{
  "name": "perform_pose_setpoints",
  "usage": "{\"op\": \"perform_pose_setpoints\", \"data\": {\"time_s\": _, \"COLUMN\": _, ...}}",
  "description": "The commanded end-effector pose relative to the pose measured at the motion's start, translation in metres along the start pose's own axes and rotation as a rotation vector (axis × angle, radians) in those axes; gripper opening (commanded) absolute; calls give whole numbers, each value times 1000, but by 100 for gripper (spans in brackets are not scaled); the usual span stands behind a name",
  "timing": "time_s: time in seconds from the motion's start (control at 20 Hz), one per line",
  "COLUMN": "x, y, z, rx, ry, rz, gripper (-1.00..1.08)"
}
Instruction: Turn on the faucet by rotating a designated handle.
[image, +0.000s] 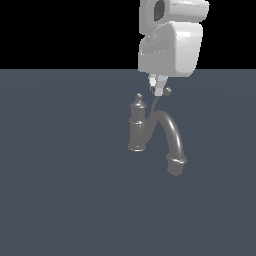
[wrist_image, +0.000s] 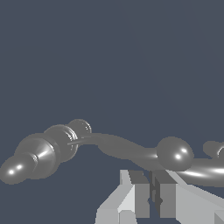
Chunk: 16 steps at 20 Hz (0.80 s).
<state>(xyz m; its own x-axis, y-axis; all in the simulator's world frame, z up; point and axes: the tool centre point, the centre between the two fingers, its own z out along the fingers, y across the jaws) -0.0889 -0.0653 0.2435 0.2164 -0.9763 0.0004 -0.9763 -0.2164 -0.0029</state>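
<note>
The grey faucet (image: 138, 127) stands upright on the floor, with its small knob (image: 139, 97) on top and its thick arched spout (image: 171, 137) curving down toward the exterior view's right. The thin curved handle (image: 156, 103) rises from the column to a ball tip (image: 167, 91). My gripper (image: 157, 91) hangs just above the faucet, beside that ball, its fingers close together with nothing between them. In the wrist view the handle (wrist_image: 122, 148) runs from the column (wrist_image: 41, 153) to the ball tip (wrist_image: 175, 153), just beyond my gripper (wrist_image: 151, 174). Whether a finger touches the ball is unclear.
A plain dark blue-grey floor (image: 60, 200) surrounds the faucet on all sides. Nothing else stands on it. The spout's end (wrist_image: 214, 149) shows past the ball tip in the wrist view.
</note>
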Motion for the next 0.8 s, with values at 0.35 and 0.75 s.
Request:
{"op": "perform_pose_setpoints", "data": {"time_s": 0.35, "x": 29, "y": -6, "z": 0, "rx": 0, "ry": 0, "rz": -3, "gripper": -100}}
{"op": "perform_pose_setpoints", "data": {"time_s": 0.75, "x": 53, "y": -24, "z": 1, "rx": -1, "ry": 0, "rz": 5, "gripper": -100}}
